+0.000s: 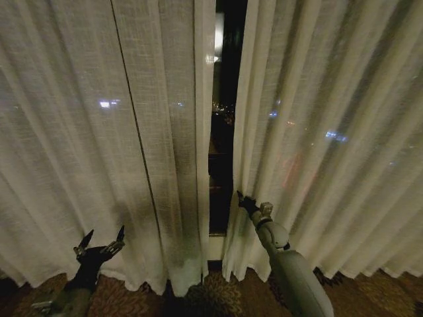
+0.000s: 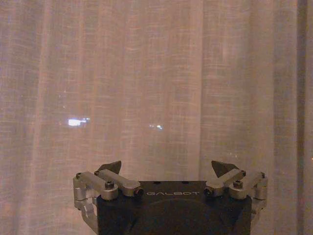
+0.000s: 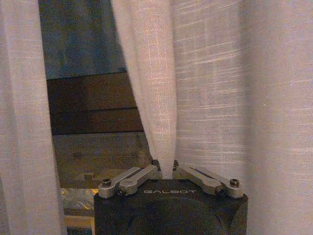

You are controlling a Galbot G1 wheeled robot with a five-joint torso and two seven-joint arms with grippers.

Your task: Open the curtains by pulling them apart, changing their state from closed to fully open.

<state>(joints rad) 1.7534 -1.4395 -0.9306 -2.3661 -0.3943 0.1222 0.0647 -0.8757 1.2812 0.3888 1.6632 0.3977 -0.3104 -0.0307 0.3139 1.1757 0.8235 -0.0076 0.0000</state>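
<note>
Right hand [image 3: 165, 171] was pinched on the inner edge of the right curtain panel [image 1: 317, 132] low by the narrow dark gap, left hand [image 1: 100, 241] sat spread in front of the left curtain panel [image 1: 99, 132], not touching it.

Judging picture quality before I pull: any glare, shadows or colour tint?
Head view: dim; city lights glint through the left curtain, dark vertical shadow there. Left wrist view: pinkish tint, open left gripper. Right wrist view: right gripper pinches right curtain edge.
</note>
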